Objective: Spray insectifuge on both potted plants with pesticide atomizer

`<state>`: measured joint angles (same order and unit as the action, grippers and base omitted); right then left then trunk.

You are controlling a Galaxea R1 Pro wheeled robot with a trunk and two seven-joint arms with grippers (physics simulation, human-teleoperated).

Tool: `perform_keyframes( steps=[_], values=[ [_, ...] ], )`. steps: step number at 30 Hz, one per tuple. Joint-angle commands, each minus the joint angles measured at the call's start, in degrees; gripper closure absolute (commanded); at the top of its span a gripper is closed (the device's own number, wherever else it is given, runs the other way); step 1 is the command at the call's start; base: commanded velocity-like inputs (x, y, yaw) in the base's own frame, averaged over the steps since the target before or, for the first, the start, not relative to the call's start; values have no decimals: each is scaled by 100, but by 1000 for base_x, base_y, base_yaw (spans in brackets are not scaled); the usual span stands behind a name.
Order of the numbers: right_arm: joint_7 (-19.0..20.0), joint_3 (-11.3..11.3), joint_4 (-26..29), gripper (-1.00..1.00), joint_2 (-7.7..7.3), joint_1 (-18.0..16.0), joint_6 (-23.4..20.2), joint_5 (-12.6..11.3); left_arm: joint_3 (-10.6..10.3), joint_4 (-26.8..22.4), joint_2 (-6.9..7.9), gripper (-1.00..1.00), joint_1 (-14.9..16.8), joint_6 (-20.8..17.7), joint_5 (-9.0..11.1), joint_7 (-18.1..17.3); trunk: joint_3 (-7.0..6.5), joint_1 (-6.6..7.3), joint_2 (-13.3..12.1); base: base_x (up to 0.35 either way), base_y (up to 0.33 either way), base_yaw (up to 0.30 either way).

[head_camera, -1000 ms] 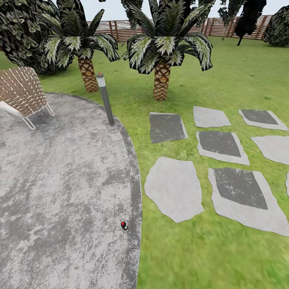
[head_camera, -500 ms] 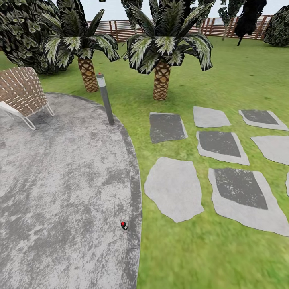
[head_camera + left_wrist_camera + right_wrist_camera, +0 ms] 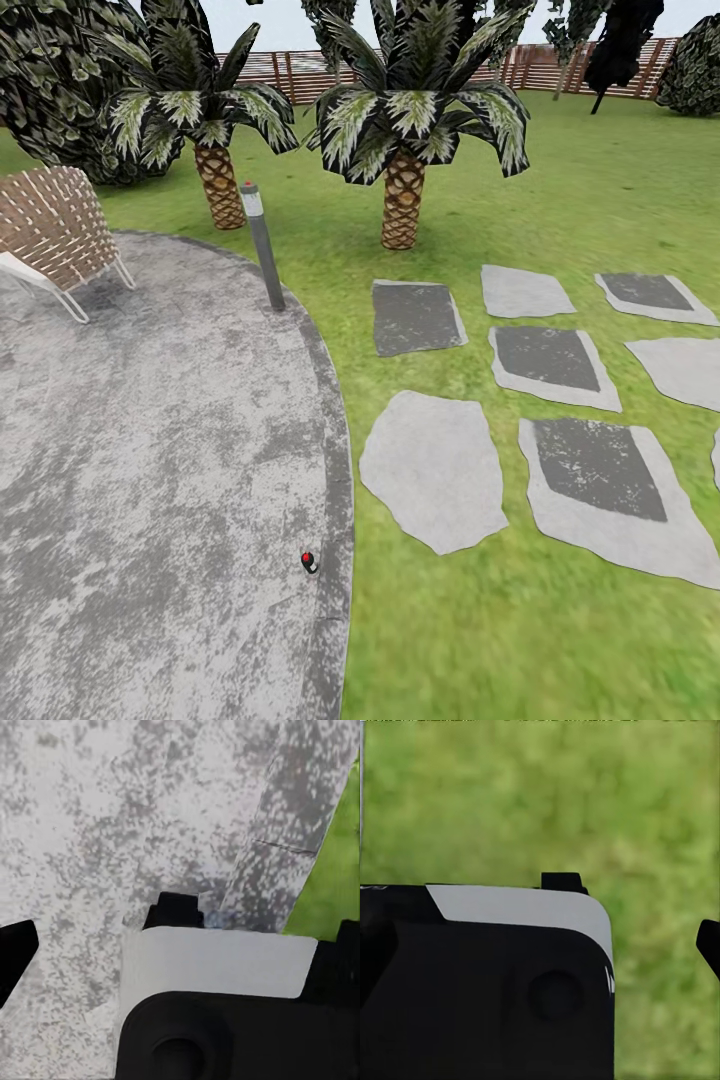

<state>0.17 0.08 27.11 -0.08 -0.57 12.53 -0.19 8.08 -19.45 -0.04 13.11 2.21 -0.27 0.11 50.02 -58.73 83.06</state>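
Two palms (image 3: 400, 130) stand on the garden (image 3: 560, 170) lawn, with seven stepping stones (image 3: 432, 470) visible — grey and white slabs on green grass reaching back to a slatted fence (image 3: 560, 65). One wicker chair (image 3: 55, 235) and one bollard lamp (image 3: 262, 245) sit on the round paved patio (image 3: 150, 450). Left tool (image 3: 187, 945) over paving, right tool (image 3: 637, 915) over grass — whether either is apart or together, I cannot tell.

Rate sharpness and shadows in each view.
Head view: the palm and stepping stones are fairly crisp, near lawn smeared, shadows faint. Left wrist view: mottled paving is blotchy. Right wrist view: grass is a soft blur, without detail.
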Motion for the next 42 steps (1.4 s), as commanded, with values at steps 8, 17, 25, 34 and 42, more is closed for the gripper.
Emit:
perform_keyframes(
  steps=[8, 17, 25, 34, 42],
  values=[
    [-7, -39, 543, -100, -23, 2, -292, 1, -14, -1595, -5, -100, 530, -654, -35, 6, 4, 0, 1, 0, 0, 0],
    [-8, -43, 3203, -100, -19, -21, -2945, 0, -322, -1765, -8, -100, 1580, -1206, -28, -1, 4, 0, 1, 0, 0, 0],
    [-3, -43, 4881, -100, -2, -840, -4755, -8, -623, -1713, -16, -100, 1855, -1341, -19, 44, 4, 0, 1, 0, 0, 0],
    [-21, -39, 5577, -100, -1, -1028, -4914, 1, -642, -1738, -14, -100, 1781, -1246, -38, 16, 4, 0, 1, 0, 0, 0],
    [-6, 19, 5625, -100, 0, -1033, -4910, 60, -632, -1771, -22, -100, 1579, -1020, -34, 34, 4, 0, 1, 0, 0, 0]
  ],
)
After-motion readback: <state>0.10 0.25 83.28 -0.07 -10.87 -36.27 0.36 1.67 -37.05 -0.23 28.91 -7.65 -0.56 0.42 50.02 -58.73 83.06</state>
